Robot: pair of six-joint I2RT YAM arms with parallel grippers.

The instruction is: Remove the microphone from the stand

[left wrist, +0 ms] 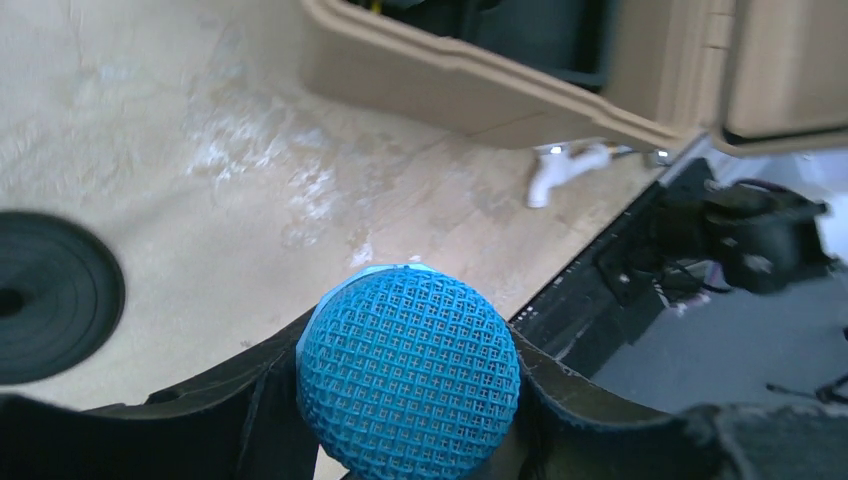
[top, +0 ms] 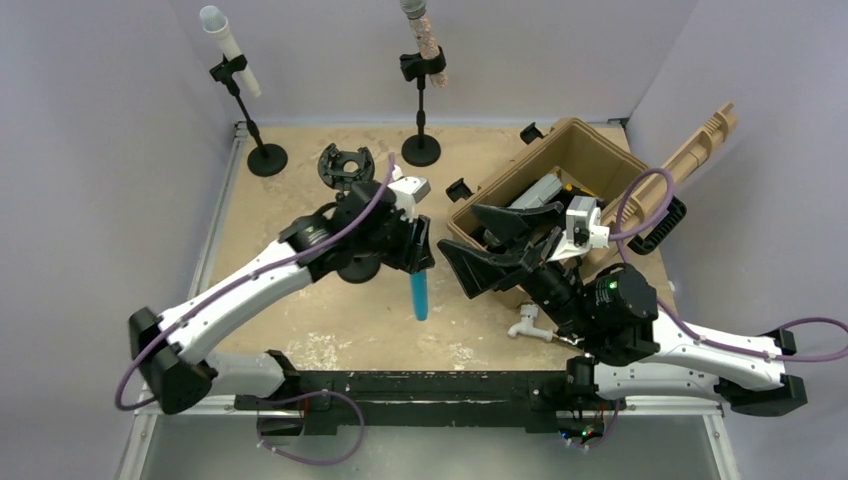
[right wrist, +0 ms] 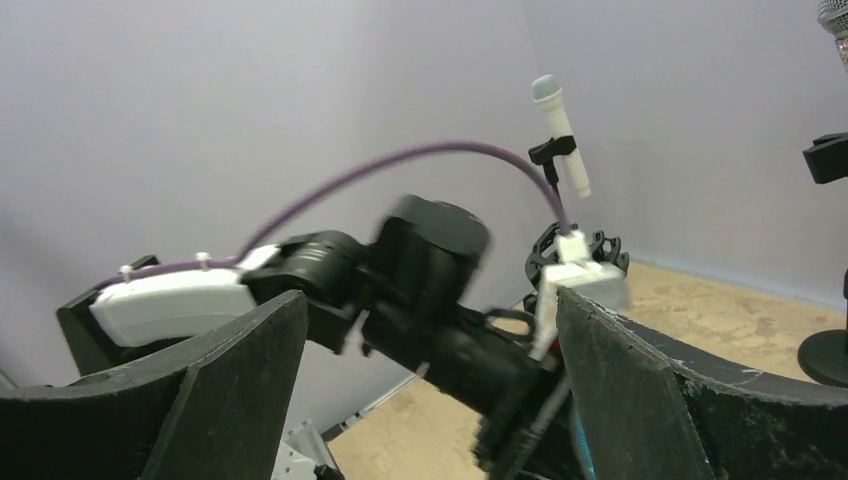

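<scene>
My left gripper (top: 420, 258) is shut on a blue microphone (top: 420, 295), which hangs handle-down above the table. In the left wrist view its blue mesh head (left wrist: 408, 380) fills the space between my fingers (left wrist: 200, 410). A black round stand base (left wrist: 45, 295) lies on the table beside it and is mostly hidden under my left arm in the top view (top: 357, 270). My right gripper (top: 460, 230) is open and empty, raised beside the tan case and pointing at the left wrist; its wrist view (right wrist: 430, 300) shows the left arm between the jaws.
A white microphone (top: 230, 50) and a patterned one (top: 425, 40) sit in stands at the back. An open tan case (top: 590, 150) with parts stands at the right. A white plastic piece (top: 528, 325) lies near the front edge. A black round part (top: 345, 165) sits on top of the stand whose base is under my left arm.
</scene>
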